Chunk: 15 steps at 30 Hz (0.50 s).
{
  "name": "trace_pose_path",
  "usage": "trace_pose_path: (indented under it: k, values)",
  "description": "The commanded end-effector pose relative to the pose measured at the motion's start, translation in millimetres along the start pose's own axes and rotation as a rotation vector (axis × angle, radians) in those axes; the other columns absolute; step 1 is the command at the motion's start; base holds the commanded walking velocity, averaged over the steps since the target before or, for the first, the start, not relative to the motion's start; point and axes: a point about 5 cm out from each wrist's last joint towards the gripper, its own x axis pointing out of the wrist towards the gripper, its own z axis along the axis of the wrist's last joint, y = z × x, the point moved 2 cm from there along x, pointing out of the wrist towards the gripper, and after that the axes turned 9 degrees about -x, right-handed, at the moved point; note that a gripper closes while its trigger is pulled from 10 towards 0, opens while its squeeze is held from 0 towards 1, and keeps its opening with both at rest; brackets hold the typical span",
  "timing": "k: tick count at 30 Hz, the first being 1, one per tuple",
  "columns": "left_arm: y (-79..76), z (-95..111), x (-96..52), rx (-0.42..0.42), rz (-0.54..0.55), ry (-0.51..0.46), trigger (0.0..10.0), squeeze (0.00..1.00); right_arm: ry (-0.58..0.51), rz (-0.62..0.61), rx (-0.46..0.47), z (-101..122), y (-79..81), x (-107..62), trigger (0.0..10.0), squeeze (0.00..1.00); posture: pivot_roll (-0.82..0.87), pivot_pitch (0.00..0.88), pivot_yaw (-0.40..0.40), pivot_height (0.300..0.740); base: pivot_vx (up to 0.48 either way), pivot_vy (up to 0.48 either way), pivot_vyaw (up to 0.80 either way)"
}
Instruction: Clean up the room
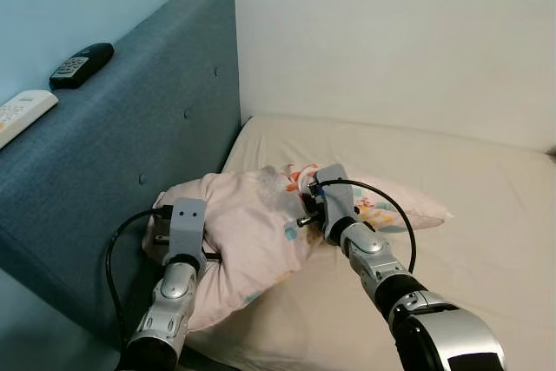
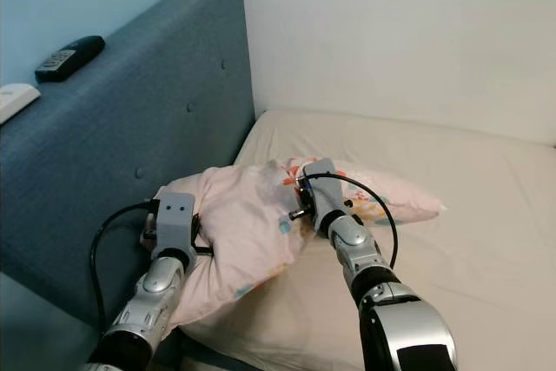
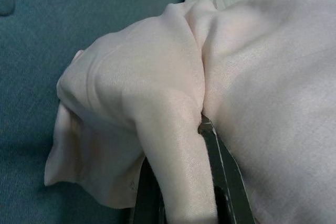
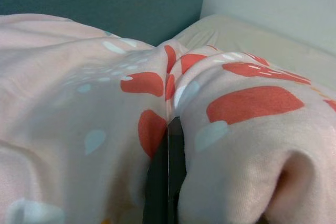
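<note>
Pillow [image 1: 261, 232] lies crumpled on bed [image 1: 486, 241] by headboard [image 1: 130, 145], not yet straightened. L gripper [image 3: 202, 124] jaws pinched on its near corner fabric; R gripper [image 4: 170, 129] jaws clamped tight on a fold mid-pillow. Two remotes [image 1: 81, 64] on headboard top untouched.

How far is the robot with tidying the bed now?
Done: nothing looks finished. In hand: the left gripper and right gripper are both shut on the pillow, which lies crumpled on the mattress beside the headboard. Left: straightening it.
</note>
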Motion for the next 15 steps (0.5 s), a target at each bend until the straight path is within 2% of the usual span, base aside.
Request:
trace_pose_path:
  k: [1,15]
  values:
    - [-4.4,0.5,1.1,0.018,-0.028,0.006,10.0,0.00,-0.054,0.026,-0.010,9.0,5.4,2.2,10.0,0.00,0.08,0.147,-0.007,0.655,0.000,0.000,0.00]
    - [-7.2,0.5,1.4,0.026,-0.067,0.016,10.0,0.00,-0.052,0.020,0.000,6.9,5.9,1.3,10.0,0.00,0.08,0.151,-0.003,0.650,0.000,0.000,0.00]
